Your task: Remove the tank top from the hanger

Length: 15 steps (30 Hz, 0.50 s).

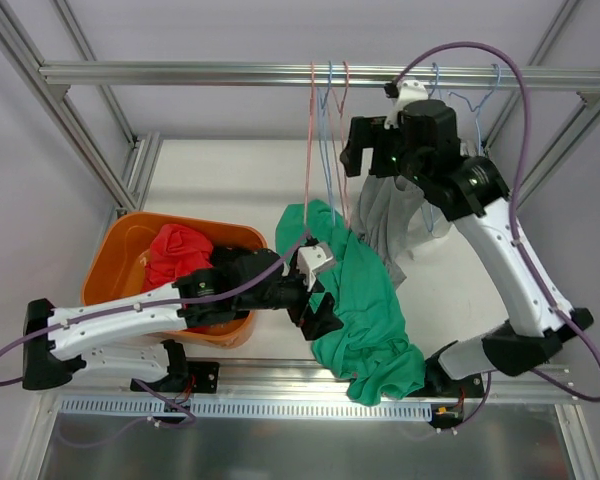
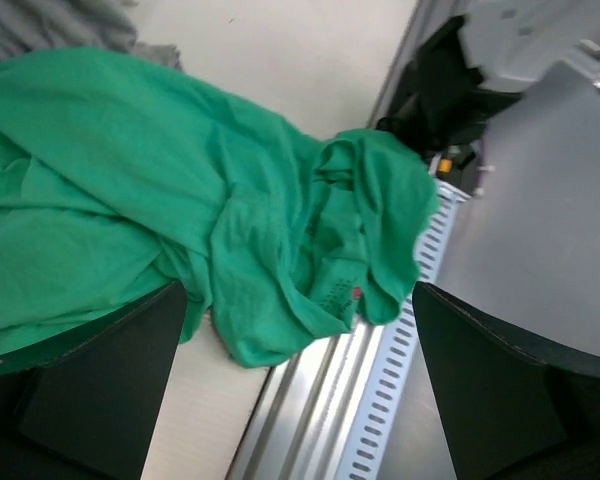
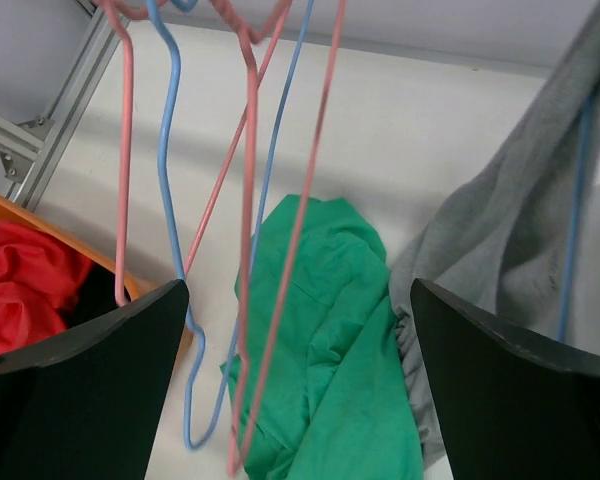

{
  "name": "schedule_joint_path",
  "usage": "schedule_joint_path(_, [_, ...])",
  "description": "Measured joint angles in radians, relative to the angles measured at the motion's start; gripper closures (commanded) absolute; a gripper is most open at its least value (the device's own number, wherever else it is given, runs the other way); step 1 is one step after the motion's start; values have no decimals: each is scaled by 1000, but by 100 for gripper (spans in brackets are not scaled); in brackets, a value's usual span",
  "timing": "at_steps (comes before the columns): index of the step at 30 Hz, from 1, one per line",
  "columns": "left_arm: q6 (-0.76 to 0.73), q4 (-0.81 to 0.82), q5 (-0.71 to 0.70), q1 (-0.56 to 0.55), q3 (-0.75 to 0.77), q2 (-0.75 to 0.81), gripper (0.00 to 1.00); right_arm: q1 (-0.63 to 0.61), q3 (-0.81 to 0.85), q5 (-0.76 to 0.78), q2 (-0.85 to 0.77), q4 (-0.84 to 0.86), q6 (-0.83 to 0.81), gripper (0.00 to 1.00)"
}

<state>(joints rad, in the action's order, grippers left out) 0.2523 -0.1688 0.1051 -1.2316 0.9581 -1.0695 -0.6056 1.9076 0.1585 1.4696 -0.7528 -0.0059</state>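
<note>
Tank top (image 1: 365, 310), green, lies crumpled on bench (image 1: 230, 175), off pink hangers (image 3: 251, 180), long axis far-to-near, directly under L claw (image 2: 300, 390), spread & empty; R claw (image 3: 300, 380), likewise spread, is farther, up nr rail (image 1: 230, 73).

Left pincer (image 2: 294, 330), right pincer (image 3: 300, 330): wide open

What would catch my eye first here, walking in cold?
A bright green tank top sprawls across the middle of the table, spilling to the near edge. To its left sits an orange bin with a red garment inside. Above, pink and blue wire hangers dangle from a rail beside a hanging grey garment.
</note>
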Motion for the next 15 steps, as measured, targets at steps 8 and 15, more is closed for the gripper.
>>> schedule_joint_path(8, [43,161,-116,-7,-87,-241,1,0,-232,-16,-465,-18,-41,1])
schedule_joint_path(15, [76,225,-261,-7,-24,-507,1,1,-323,-142,-823,-66,-63,1])
